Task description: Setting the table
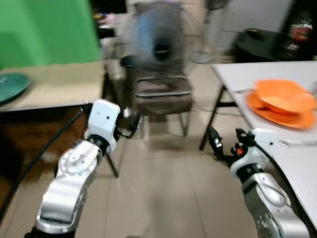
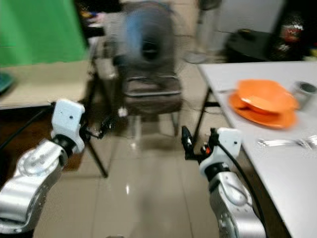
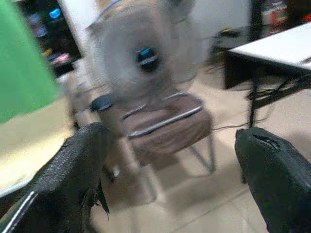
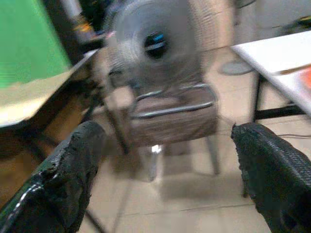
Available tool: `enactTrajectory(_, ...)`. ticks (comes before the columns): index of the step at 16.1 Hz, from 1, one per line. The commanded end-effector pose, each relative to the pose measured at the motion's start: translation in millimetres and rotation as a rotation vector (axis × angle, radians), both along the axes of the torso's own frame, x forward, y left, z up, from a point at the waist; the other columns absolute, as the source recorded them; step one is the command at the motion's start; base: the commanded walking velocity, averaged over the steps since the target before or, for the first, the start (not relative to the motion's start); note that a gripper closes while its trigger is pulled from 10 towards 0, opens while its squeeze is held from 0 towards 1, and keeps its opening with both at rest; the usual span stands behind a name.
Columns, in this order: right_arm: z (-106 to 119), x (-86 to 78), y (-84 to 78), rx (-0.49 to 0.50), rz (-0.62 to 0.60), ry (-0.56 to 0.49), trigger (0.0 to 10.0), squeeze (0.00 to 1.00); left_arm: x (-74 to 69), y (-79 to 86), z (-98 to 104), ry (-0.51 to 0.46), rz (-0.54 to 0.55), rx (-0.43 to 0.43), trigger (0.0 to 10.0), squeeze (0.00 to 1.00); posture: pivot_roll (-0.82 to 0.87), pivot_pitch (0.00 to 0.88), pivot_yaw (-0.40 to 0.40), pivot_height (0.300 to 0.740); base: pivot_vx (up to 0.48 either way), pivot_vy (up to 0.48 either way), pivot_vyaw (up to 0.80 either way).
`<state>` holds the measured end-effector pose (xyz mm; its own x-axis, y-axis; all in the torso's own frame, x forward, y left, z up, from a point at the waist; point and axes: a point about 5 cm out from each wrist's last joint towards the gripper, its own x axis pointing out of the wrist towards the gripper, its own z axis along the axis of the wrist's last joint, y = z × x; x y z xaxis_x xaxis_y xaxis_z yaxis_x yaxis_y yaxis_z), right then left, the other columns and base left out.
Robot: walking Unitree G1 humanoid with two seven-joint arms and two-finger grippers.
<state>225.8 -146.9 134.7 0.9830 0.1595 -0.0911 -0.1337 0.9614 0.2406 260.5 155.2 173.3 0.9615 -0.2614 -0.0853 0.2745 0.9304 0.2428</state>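
I see both arms raised over the tiled floor (image 1: 163, 198), holding nothing; the left gripper (image 1: 130, 126) has its fingers spread wide, and the right gripper (image 2: 187, 144) is spread wide too; both point toward a brown chair (image 1: 162, 94) with a fan (image 1: 158, 42) on it. The orange plates (image 2: 262, 101) sit stacked on the white table (image 2: 297, 168) to my right, with a fork (image 2: 285, 143) nearer me and a metal cup (image 2: 303, 91) beside them; a green plate (image 1: 11, 85) lies on the beige table (image 1: 59, 84) to my left; everything is blurred.
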Motion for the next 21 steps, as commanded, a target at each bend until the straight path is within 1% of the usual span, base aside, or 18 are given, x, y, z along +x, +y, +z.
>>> enactTrajectory(1, -2, -1.3, 2.4, 0.019, 0.026, 0.016, 10.0, 1.00, -0.1, 2.4, -2, 0.005, 0.022, 0.000, 10.0, 0.00, 0.06, 0.000, -0.012, 0.740, 0.000, 0.000, 0.80)
enactTrajectory(3, -2, 2.8, 2.7, 0.028, 0.037, 0.011, 10.0, 1.00, 2.0, 4.1, 1, -0.011, 0.032, -0.003, 10.0, 0.00, 0.07, 0.000, -0.010, 0.740, 0.000, 0.000, 0.80)
enactTrajectory(4, 0, 4.2, 5.2, 0.011, 0.070, 0.000, 10.0, 1.00, 2.3, 3.9, 2, -0.015, 0.027, -0.021, 10.0, 0.00, 0.06, 0.000, -0.002, 0.740, 0.000, 0.000, 0.80)
enactTrajectory(5, 1, 4.4, 8.0, -0.003, 0.106, -0.009, 10.0, 1.00, 1.8, 2.5, 4, -0.022, 0.004, -0.015, 10.0, 0.00, 0.07, 0.000, -0.008, 0.740, 0.000, 0.000, 0.80)
enactTrajectory(8, -1, 4.3, 10.2, -0.004, 0.127, -0.005, 10.0, 1.00, 0.4, 5.0, 3, -0.026, 0.014, -0.011, 10.0, 0.00, 0.08, 0.000, -0.021, 0.740, 0.249, 0.000, 0.80)
enactTrajectory(10, -2, 9.2, 13.2, -0.016, 0.148, -0.004, 10.0, 1.00, 1.5, 6.7, 6, -0.038, 0.027, -0.016, 10.0, 0.00, 0.08, 0.000, -0.018, 0.740, 0.268, 0.000, 0.80)
enactTrajectory(12, -3, 11.6, 16.8, -0.045, 0.190, -0.010, 10.0, 1.00, 0.0, 7.2, 6, -0.036, 0.019, -0.010, 10.0, 0.00, 0.09, 0.000, -0.027, 0.740, 0.277, 0.000, 0.00)
enactTrajectory(14, -6, 12.0, 15.2, -0.038, 0.175, 0.001, 10.0, 1.00, -2.4, 12.4, 5, -0.037, 0.044, -0.014, 10.0, 0.00, 0.10, 0.000, -0.039, 0.740, 0.292, 0.000, 0.00)
enactTrajectory(16, -6, 13.3, 13.9, -0.031, 0.157, 0.005, 10.0, 1.00, -2.3, 12.6, 5, -0.039, 0.047, -0.016, 10.0, 0.00, 0.10, 0.000, -0.038, 0.740, 0.321, 0.000, 0.00)
enactTrajectory(19, -6, 11.8, 16.1, -0.046, 0.185, 0.000, 10.0, 1.00, -3.4, 11.4, 4, -0.034, 0.038, -0.015, 10.0, 0.00, 0.10, 0.000, -0.038, 0.740, 0.320, 0.000, 0.00)
enactTrajectory(21, -5, 11.9, 17.1, -0.049, 0.193, -0.005, 10.0, 1.00, -2.2, 10.7, 5, -0.037, 0.038, -0.017, 10.0, 0.00, 0.10, 0.000, -0.036, 0.740, 0.321, 0.000, 0.80)
